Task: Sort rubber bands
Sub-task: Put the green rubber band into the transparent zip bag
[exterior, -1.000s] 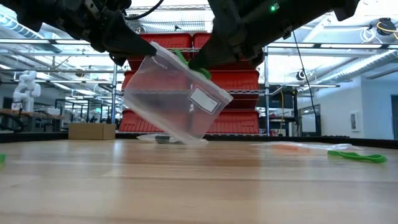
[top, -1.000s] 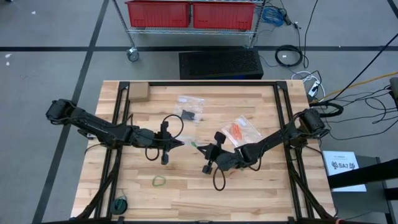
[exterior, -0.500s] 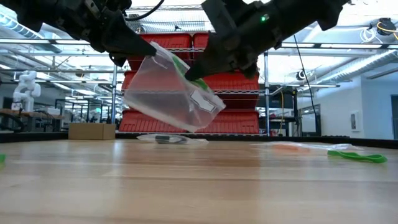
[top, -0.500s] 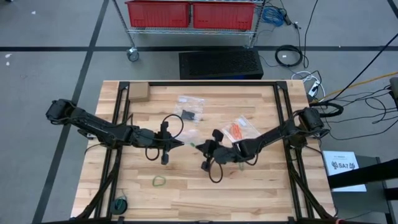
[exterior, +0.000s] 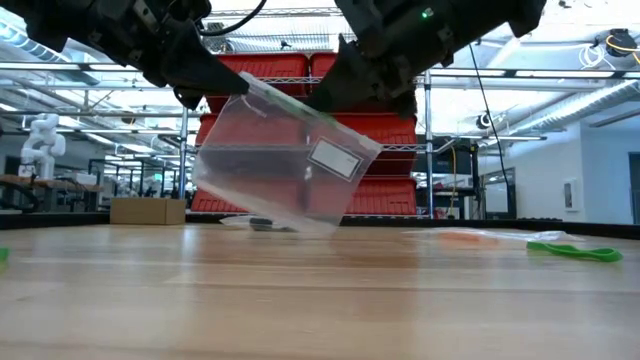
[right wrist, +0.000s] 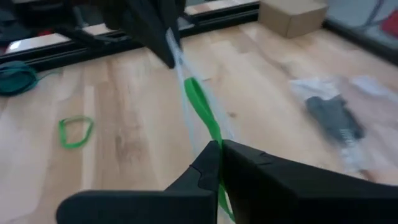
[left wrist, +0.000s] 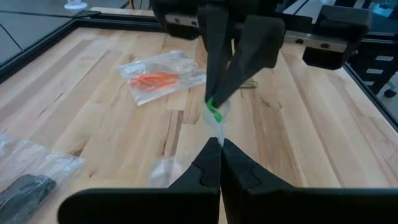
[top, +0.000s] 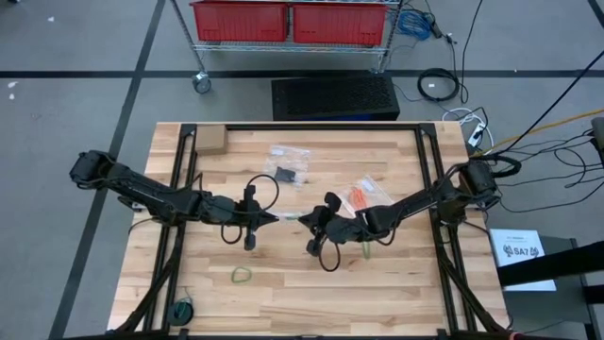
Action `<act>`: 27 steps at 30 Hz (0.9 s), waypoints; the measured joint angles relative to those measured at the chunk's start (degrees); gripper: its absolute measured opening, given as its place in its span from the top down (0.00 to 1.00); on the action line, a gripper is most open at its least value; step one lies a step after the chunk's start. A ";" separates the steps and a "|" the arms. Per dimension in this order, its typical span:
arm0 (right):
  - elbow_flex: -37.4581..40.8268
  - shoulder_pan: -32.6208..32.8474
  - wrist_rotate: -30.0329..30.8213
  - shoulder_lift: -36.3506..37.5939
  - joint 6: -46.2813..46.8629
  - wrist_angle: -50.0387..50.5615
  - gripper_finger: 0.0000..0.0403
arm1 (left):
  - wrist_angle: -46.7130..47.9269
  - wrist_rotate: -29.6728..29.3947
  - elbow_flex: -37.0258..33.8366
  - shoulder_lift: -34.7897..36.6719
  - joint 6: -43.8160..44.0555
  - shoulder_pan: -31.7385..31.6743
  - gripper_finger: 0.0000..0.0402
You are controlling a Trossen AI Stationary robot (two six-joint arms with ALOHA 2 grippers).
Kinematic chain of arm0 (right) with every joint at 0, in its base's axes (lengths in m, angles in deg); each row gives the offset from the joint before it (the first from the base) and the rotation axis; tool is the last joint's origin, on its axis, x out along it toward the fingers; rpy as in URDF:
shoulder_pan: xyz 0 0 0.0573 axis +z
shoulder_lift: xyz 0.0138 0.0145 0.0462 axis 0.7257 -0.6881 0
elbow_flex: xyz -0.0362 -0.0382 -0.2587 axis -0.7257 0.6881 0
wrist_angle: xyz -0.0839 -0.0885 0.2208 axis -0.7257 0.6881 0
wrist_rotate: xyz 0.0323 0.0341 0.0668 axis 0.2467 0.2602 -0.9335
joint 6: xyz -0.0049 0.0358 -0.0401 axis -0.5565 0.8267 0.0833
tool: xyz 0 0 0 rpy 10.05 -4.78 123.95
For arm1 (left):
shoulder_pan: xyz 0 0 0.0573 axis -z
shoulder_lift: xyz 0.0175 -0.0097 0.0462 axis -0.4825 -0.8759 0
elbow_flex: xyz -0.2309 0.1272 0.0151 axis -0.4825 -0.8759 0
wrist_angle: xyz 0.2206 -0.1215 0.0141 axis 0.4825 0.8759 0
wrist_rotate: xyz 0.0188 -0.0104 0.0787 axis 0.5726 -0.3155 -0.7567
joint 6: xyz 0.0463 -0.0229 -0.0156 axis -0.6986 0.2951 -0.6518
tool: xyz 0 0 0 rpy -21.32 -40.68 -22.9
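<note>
Workshop floor with red bins (top: 288, 21) on a rack at top of the high view; below, a pale wood worktop (top: 396, 293) filling mid-frame. Two dark arms reaching in from left and right, meeting at centre. Between them, raised off the wood, a clear bag (exterior: 285, 160) with a green band at its mouth, long axis running left to right. Left pincer (top: 276, 218) pressed together on one end of the mouth; right pincer (top: 304, 218) pressed together on the green band. Upper centre: a bag of black bands (top: 287, 162); right of centre, a bag of orange bands (top: 362, 199). Smallest: a loose green band (top: 242, 275) at lower left of centre, below the left pincer, nearer that arm; another green band (top: 367, 250) lower right, by the right arm.
</note>
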 joint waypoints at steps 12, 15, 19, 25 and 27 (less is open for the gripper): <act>0.00 -2.28 -5.19 0.00 0.41 -0.04 0.77 | -0.36 0.00 0.00 0.00 0.02 0.00 1.00; 0.00 -2.66 -7.99 0.00 -0.47 -1.35 0.74 | -0.39 0.00 0.00 0.00 0.02 0.00 1.00; 0.00 -2.87 -9.59 0.00 -1.63 -2.52 0.75 | -0.70 0.00 0.00 0.00 0.02 0.00 1.00; 0.00 -3.06 -9.40 0.00 -2.98 -2.52 0.90 | -1.54 0.00 0.00 0.00 0.00 0.00 1.00; 0.00 -2.99 -9.35 0.00 -3.23 -2.55 0.97 | -1.81 0.00 0.00 0.00 0.00 -0.01 1.00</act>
